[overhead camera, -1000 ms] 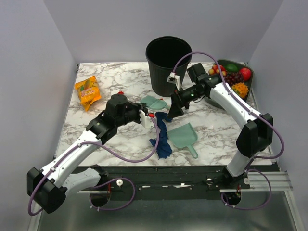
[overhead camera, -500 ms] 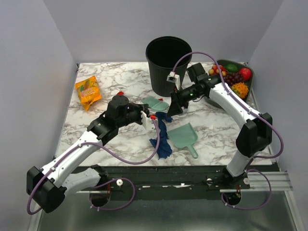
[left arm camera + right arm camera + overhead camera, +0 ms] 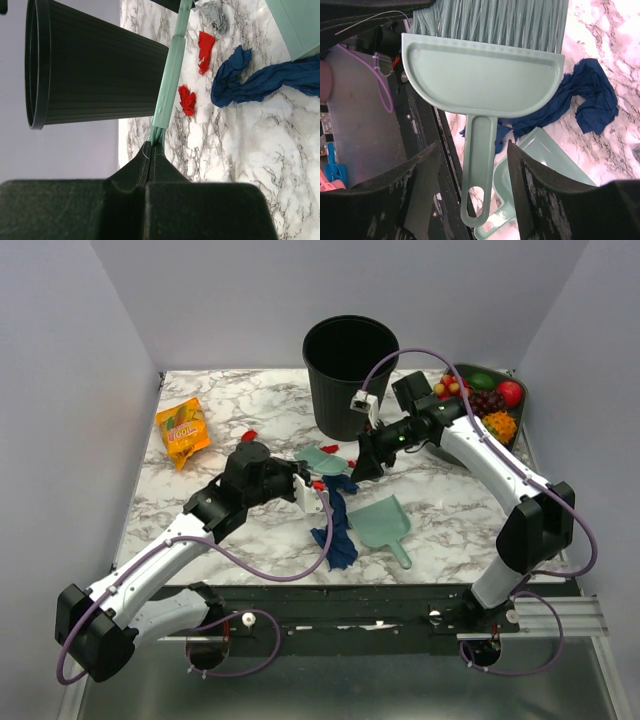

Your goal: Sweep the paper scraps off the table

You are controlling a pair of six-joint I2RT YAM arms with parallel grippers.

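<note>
Creeping slightly nearer the one black bin since a second ago, the right arm reaches over the table. One blue cloth and one dustpan lie there, and one brush is held above. The left gripper is pinched tight on the brush's bristle end. The right gripper gapes wide, fingers flanking the handle. At least three paper scraps dot the marble around the brush.

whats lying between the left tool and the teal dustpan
The crumpled dark blue cloth lies between the dustpan and the left tool, which pinches the brush. The top view shows it.
</note>
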